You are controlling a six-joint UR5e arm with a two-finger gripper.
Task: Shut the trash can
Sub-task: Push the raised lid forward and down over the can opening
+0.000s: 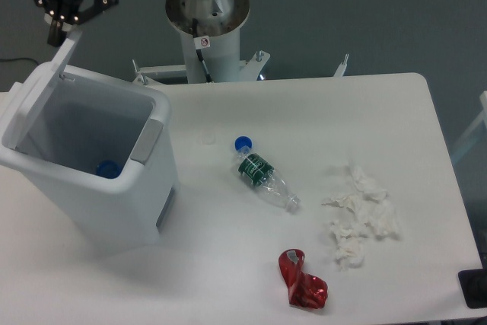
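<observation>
Nearest the lower edge of the frame, you have a crushed red can (303,281) on the white tabletop (228,264), with crumpled tissue (359,222) to its right. Further back, at centre, a clear plastic bottle (265,175) lies on its side, blue cap toward the top of the frame. At left stands the trash can (91,165), open, a blue object (107,168) visible inside; its grey push tab (148,141) faces right. Its lid (39,89) stands raised along the left rim, tilted inward. At the upper left of the frame, your end effector (61,27) sits at the lid's top edge, apparently placed there to push it down. Its fingers are closed. The lid is not yet lowered.
</observation>
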